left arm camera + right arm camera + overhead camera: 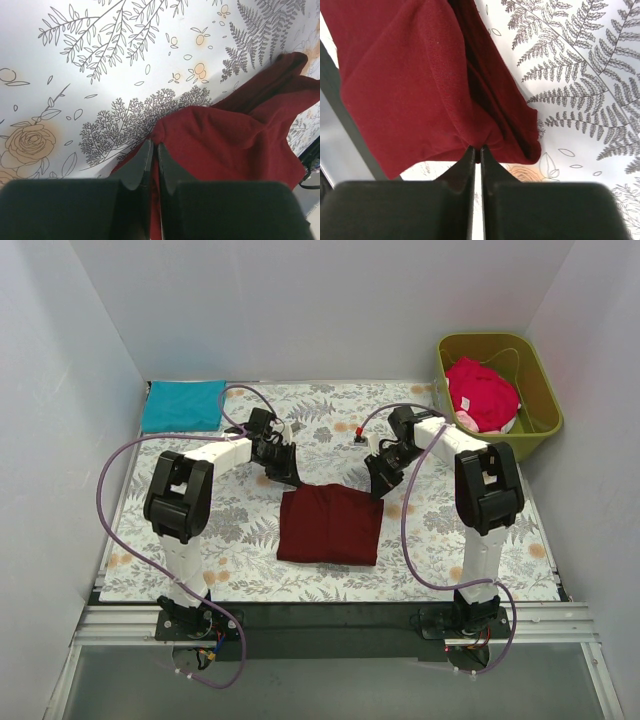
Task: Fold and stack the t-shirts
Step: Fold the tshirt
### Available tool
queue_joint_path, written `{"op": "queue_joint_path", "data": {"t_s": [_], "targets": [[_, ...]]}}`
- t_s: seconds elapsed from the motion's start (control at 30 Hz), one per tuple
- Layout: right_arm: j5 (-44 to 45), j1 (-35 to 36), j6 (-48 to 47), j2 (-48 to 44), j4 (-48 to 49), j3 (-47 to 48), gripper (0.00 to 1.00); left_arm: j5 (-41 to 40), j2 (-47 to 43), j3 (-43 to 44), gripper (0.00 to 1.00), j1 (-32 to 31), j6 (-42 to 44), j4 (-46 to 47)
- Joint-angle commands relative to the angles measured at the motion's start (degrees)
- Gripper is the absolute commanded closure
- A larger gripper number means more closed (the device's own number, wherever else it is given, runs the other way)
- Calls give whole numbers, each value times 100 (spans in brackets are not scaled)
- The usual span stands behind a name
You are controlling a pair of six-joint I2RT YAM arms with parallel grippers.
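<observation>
The dark maroon t-shirt [330, 525] lies folded in the middle of the tablecloth. My left gripper [287, 478] is shut on its far left corner, and the cloth [225, 145] shows pinched between the jaws [154, 146]. My right gripper [378, 486] is shut on its far right corner, with the maroon cloth [410, 75] bunched at the fingertips [476, 149]. The teal blue t-shirt [182, 405] lies folded at the far left corner. The bright red-pink t-shirt [482, 393] lies crumpled in the olive-green tub [537, 390].
The tub stands at the far right, beside the grey-and-orange floral tablecloth [240, 560]. White walls close in the left, back and right sides. A metal rail [320, 625] runs along the near edge. Purple cables loop from both arms.
</observation>
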Motion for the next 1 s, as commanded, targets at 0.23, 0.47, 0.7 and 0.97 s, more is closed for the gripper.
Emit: {"op": "queue_joint_path", "data": {"t_s": [0.23, 0.47, 0.7, 0.97], "targets": [[668, -17, -136, -828, -150, -46, 99, -510, -1162, -224, 100, 307, 367, -181], [1345, -140, -144, -671, -177, 181, 99, -941, -1295, -435, 100, 439, 648, -129], [1468, -140, 154, 58, 60, 805, 99, -1134, -759, -375, 100, 623, 780, 319], [1680, -149, 383, 797, 429, 1298, 99, -1336, -179, -172, 100, 738, 877, 636]]}}
